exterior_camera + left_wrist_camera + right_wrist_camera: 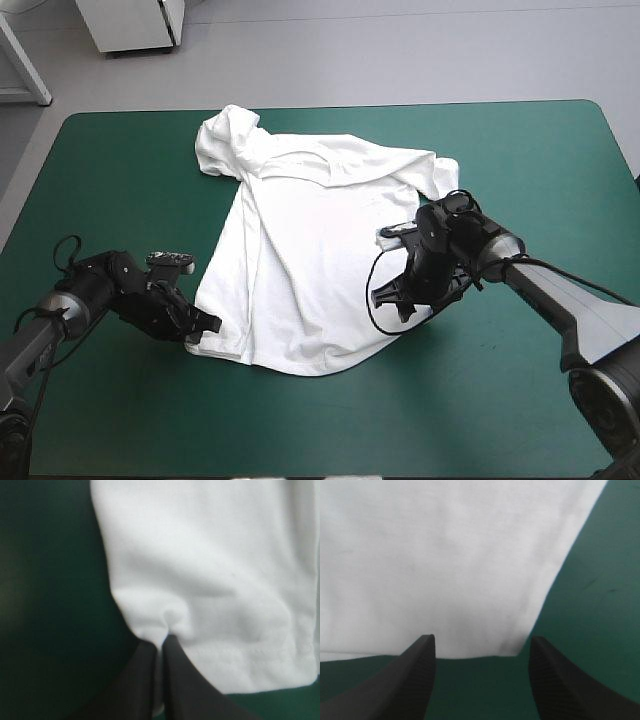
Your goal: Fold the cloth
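Right now the T-shirt point(300, 260) lies spread out near the middle of the teal-green table point(110, 170), with its neck toward the far edge and its bottom hem toward the near edge. It is not quite flat, because one sleeve is bunched up at the far left. The left gripper point(203, 330) sits at the bottom left corner of the shirt. Its black fingers are pressed together with a little pinch of white cloth between them, so it has hold of that corner. The right gripper point(398, 302) sits low by the shirt's right side, near the other bottom corner. Its fingers stand wide apart and hold nothing, and the cloth's corner lies just ahead of them. I think this is the grabbing step, before the first fold. Next, the right gripper likely needs to slide forward a bit and then squeeze. After that, both arms could lift the hem together.
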Tool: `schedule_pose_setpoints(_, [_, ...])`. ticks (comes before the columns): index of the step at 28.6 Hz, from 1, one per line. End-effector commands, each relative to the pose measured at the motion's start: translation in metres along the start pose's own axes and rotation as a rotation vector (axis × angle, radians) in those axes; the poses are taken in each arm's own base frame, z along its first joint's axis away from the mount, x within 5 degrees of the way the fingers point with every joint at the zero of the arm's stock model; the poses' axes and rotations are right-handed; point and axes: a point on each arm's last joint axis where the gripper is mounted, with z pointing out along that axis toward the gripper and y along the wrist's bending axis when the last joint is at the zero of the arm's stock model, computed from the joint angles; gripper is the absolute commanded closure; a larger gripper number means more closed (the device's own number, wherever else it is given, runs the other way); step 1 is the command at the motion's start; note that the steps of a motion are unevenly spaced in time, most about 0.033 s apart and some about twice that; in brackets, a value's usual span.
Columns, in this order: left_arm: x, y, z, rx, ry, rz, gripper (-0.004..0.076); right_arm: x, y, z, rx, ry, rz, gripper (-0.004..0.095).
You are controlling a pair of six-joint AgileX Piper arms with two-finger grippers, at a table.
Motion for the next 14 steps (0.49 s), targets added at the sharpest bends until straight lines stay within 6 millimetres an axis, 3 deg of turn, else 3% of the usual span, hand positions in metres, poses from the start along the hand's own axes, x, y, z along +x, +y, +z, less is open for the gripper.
schedule_pose_setpoints(1, [0.000,-0.006,0.004,0.030,0.002,-0.009,0.0733,-0.006,0.003,-0.008,-0.029,-0.072,-0.004,0.0373])
schedule_pose_setpoints(5, [-0.001,-0.006,0.003,0.030,-0.002,-0.006,0.0733,-0.007,0.002,0.003,-0.018,-0.045,0.003,0.0373])
schedule_pose_setpoints(11, [-0.006,-0.006,-0.001,0.029,-0.020,0.003,0.0733,0.000,0.002,0.038,-0.042,0.034,0.049,0.0385])
schedule_pose_setpoints(14, [-0.010,-0.007,-0.005,0.030,-0.041,0.005,0.0733,0.011,0.004,0.055,-0.065,0.052,0.088,0.0485])
